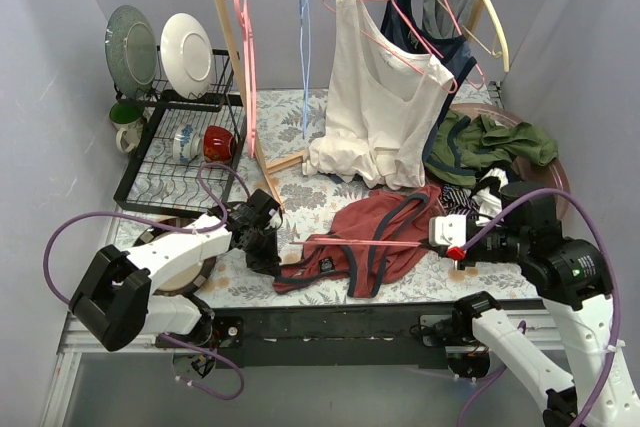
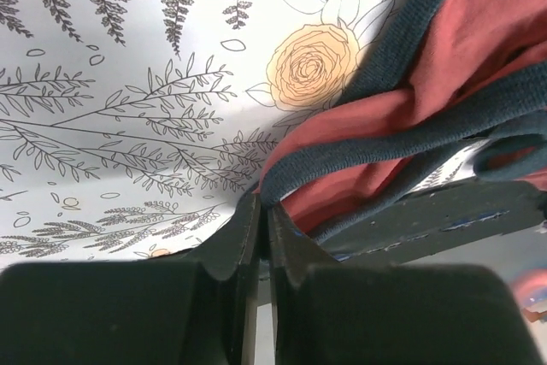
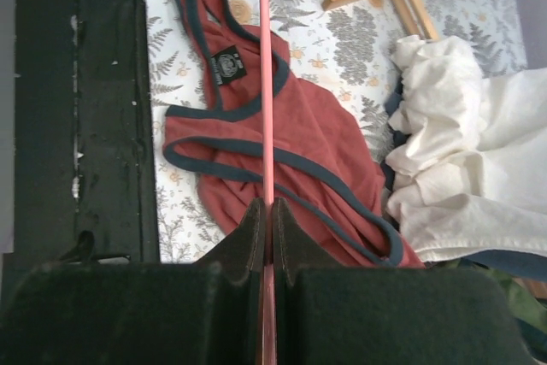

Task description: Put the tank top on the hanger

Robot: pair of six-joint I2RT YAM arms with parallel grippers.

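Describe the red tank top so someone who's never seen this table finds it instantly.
Start at the wooden clothes rack at the back and drop past the white top hanging from it. On the floral cloth by the near edge lies the tank top. It is the only rust-red garment, trimmed in dark navy; the neighbouring heap is green.

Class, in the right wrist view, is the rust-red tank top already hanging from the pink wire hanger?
No, the tank top lies on the table, and the hanger crosses over it, clamped in the right gripper.
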